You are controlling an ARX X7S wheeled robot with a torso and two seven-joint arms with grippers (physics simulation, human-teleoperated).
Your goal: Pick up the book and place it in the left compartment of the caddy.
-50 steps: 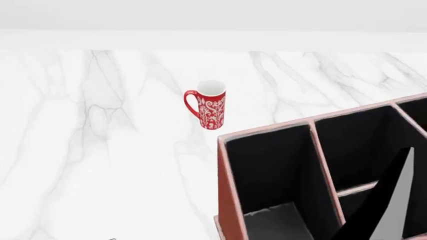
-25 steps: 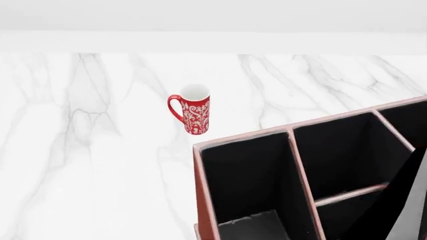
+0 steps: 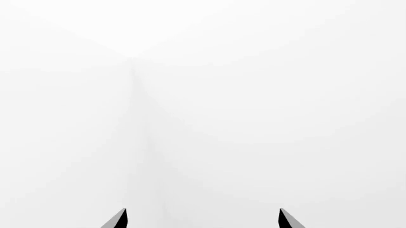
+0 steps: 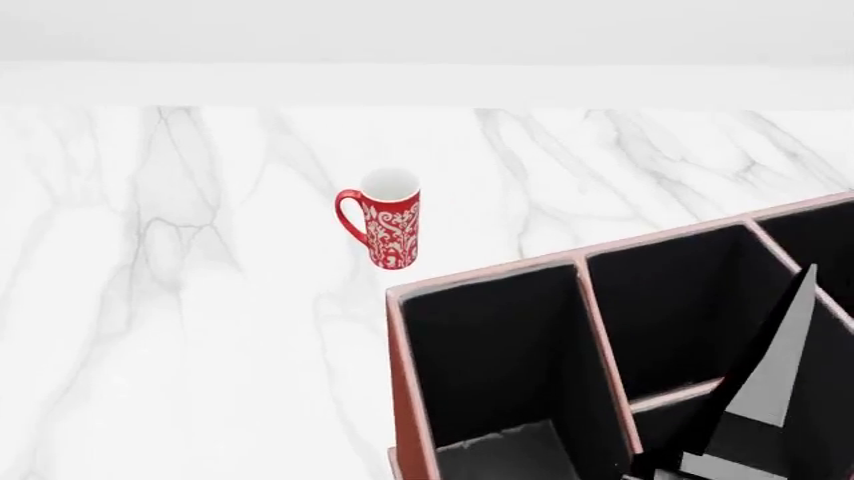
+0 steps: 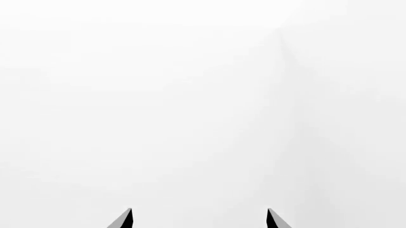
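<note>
The book is out of view in every frame. The caddy (image 4: 416, 380), reddish-brown with pale rims and a black inside, fills the lower right of the head view. Its left compartment (image 4: 501, 350) is the large undivided section. A pointed grey and black finger (image 4: 778, 370) of my right arm rises over the caddy's right sections. In the left wrist view my left gripper (image 3: 203, 219) is open with nothing between its tips, facing plain white. My right gripper (image 5: 198, 219) is likewise open and empty in the right wrist view.
A tall red mug (image 4: 384, 231) with a white pattern stands upright on the white marble counter (image 4: 160, 330), just behind the caddy's left corner. A white wall (image 4: 427, 40) runs along the counter's back edge.
The head view shifted a second ago, moving mug and caddy left, then held still. The grey finger at the lower right has since come up and left over the caddy.
</note>
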